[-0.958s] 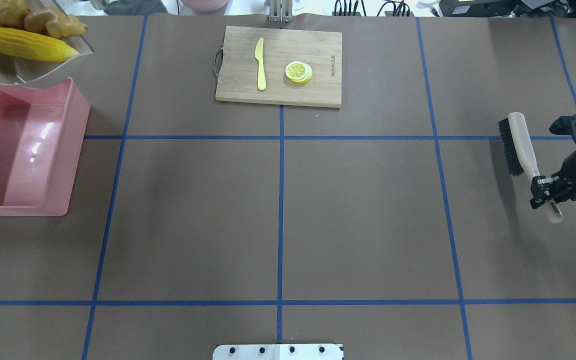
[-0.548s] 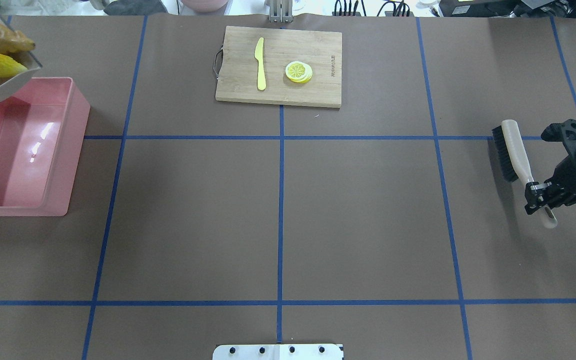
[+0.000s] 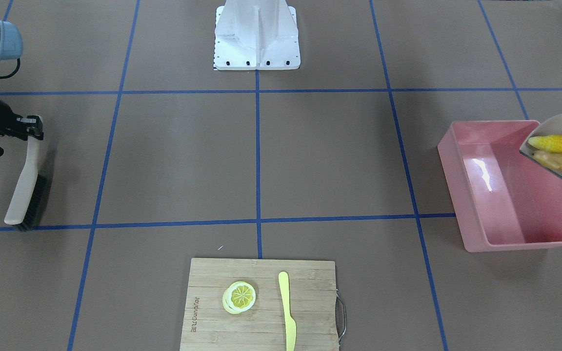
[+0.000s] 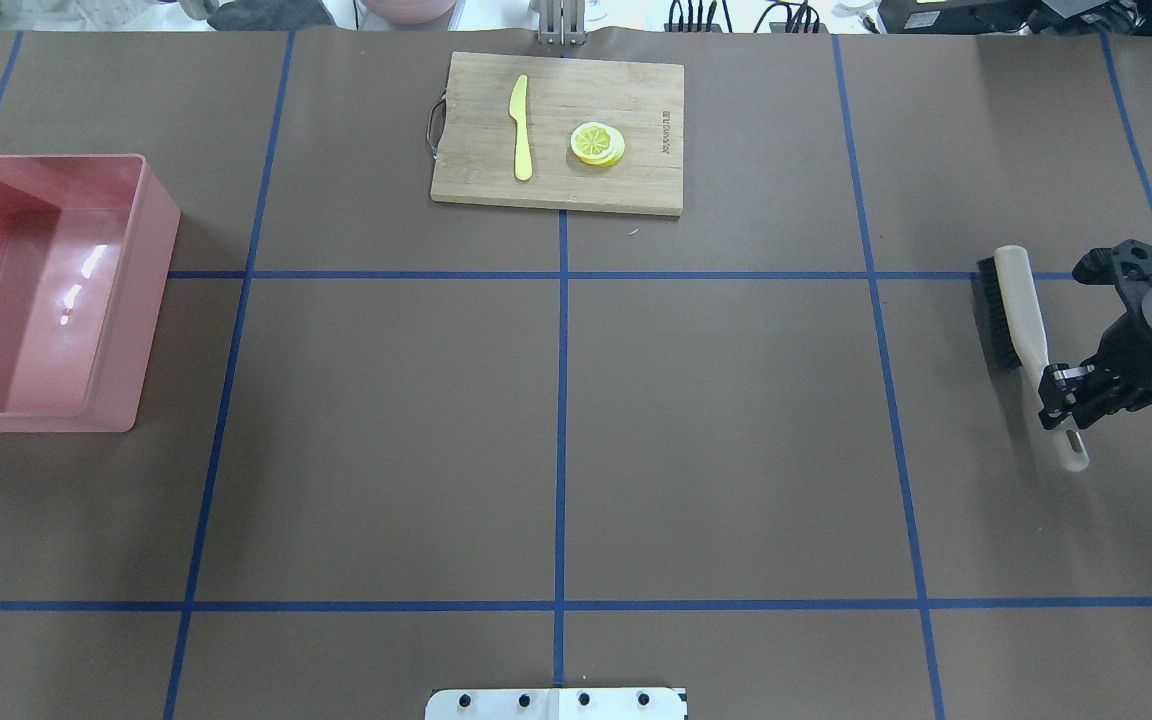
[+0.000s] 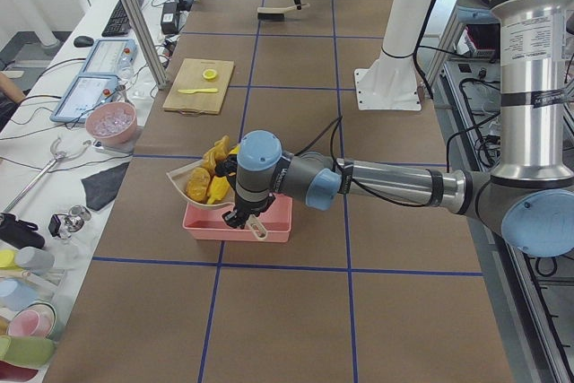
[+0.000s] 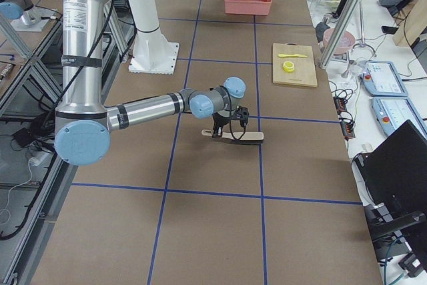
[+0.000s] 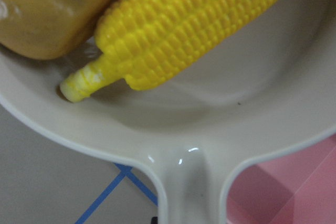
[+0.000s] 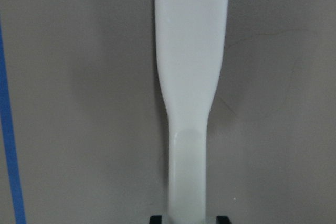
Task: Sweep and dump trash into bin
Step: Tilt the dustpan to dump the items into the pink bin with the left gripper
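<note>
My left gripper point(image 5: 240, 214) holds the beige dustpan point(image 3: 549, 123) by its handle point(image 7: 184, 182), tilted above the pink bin point(image 4: 136, 300). In the pan lie the yellow corn cob point(image 7: 184, 30), the tan ginger root point(image 3: 561, 165) and a brown potato point(image 7: 47, 14). The bin is empty inside. My right gripper point(image 4: 1058, 385) is opening around the handle of a beige brush with black bristles point(image 4: 1011, 300), low over the table at the right; the handle fills the right wrist view point(image 8: 191, 51).
A wooden cutting board point(image 4: 556, 130) at the far middle carries a pale yellow knife point(image 4: 521, 130) and a lemon slice point(image 4: 597, 143). The robot's white base point(image 3: 256, 34) stands at the near edge. Blue tape lines cross the brown table.
The dustpan with the trash has moved left, almost out of the overhead view, over the bin's left part. My right gripper has shifted the brush left and lower.
</note>
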`<state>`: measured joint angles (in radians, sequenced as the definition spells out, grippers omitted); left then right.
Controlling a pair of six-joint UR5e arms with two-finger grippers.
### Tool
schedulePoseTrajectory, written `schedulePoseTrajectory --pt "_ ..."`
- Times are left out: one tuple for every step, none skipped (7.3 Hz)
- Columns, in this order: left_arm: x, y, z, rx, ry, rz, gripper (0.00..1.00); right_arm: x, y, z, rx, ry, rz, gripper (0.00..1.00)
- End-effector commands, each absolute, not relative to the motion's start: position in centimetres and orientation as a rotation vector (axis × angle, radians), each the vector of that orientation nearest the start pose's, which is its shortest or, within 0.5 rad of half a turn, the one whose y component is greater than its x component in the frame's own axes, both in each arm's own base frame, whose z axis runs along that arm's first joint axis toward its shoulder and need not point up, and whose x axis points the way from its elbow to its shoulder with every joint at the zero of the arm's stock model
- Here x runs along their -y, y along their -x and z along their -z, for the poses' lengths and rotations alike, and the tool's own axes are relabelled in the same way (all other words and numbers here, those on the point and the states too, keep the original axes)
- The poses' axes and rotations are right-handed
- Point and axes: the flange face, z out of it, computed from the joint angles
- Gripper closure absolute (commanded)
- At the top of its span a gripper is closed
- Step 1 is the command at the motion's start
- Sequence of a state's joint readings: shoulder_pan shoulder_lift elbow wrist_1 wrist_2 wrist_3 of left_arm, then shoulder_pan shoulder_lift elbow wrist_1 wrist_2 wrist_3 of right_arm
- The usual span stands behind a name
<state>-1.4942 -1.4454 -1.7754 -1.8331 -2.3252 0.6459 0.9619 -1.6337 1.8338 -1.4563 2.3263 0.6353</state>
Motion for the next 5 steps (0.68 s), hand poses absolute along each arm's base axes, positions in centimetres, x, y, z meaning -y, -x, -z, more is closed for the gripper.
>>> schedulePoseTrajectory --pt "44.7 3.3 -60.4 -0.627 -0.545 -0.901 1.00 42.8 21.9 -54.3 0.787 0.188 0.096 0.00" --pt "44.4 3.3 -60.7 -0.631 -0.536 -0.904 1.00 43.4 22.3 -53.2 0.805 0.174 0.104 0.00" --pt "44.4 3.3 -60.7 -0.630 -0.536 -0.903 1.00 43.4 22.3 -52.8 0.811 0.170 0.106 0.00" --pt "43.6 3.3 -61.3 -0.636 -0.523 -0.900 1.00 43.4 22.1 -52.4 0.820 0.165 0.107 0.00" --pt "43.5 3.2 -61.9 -0.636 -0.509 -0.898 1.00 43.7 21.2 -51.6 0.826 0.149 0.092 0.00"
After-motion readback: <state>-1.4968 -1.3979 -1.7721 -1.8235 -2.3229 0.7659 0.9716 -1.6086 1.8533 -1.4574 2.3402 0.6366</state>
